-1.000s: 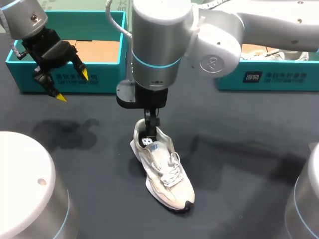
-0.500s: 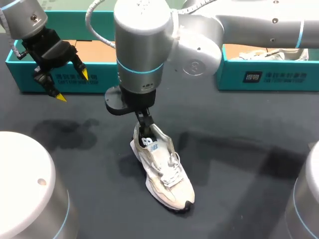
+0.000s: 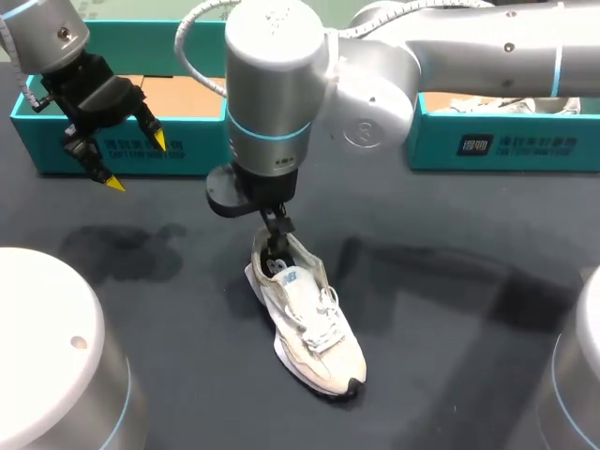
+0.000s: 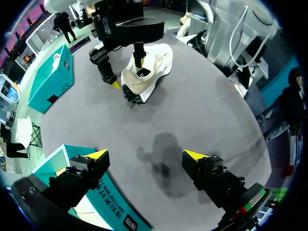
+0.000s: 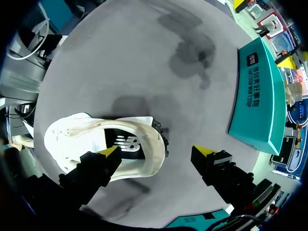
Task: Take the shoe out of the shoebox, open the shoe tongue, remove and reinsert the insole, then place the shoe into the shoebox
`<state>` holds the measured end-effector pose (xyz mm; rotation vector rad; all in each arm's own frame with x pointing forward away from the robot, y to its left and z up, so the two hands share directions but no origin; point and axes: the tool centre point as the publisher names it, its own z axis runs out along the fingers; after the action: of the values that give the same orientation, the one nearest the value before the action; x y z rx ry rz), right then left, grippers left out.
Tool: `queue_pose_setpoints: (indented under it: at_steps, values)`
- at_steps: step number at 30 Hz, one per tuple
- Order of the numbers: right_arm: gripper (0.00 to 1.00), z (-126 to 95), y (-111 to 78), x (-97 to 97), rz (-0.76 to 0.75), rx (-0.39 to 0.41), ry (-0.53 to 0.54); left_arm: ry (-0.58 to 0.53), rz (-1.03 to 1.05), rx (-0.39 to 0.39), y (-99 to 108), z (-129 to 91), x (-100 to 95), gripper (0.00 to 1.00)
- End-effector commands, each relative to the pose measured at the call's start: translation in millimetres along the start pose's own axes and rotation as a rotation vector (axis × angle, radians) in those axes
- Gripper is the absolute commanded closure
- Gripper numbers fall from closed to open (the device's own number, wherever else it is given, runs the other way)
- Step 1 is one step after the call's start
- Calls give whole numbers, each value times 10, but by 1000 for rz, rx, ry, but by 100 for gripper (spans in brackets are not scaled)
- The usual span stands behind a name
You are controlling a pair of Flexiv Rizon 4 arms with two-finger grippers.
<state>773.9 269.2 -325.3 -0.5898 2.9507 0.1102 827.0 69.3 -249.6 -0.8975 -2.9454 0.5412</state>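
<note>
A cream sneaker (image 3: 307,323) lies on the dark table, toe toward the near edge, its heel opening showing the black insole (image 5: 126,143). My right arm reaches past the middle. The right gripper (image 5: 156,151) stands open astride the heel wall, one finger inside the opening over the insole, the other outside behind the heel. In the head view that gripper (image 3: 273,244) sits at the shoe's heel. My left gripper (image 3: 137,161) hangs open and empty in front of the left teal shoebox (image 3: 56,155), far from the shoe (image 4: 147,72).
A second teal shoebox (image 3: 525,148) stands at the back right with pale contents. The left box shows a brown cardboard floor (image 3: 183,94). Open dark table surface (image 3: 450,309) lies to the right and left of the shoe.
The right arm's wrist has swung a little leftward, and its finger now leans into the heel opening. The shoe and the left arm have not moved.
</note>
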Motion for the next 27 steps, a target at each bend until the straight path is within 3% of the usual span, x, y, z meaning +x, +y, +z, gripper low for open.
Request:
queue_pose_setpoints:
  at_steps: [1, 27]
  values:
    - [0, 74, -26, -17, -9, -4, -1, 0, 0, -3, -2, 0, 7, 0]
    - [3, 529, -99, -140, -42, -14, 48, 0, 0, -3, -2, 0, 7, 0]
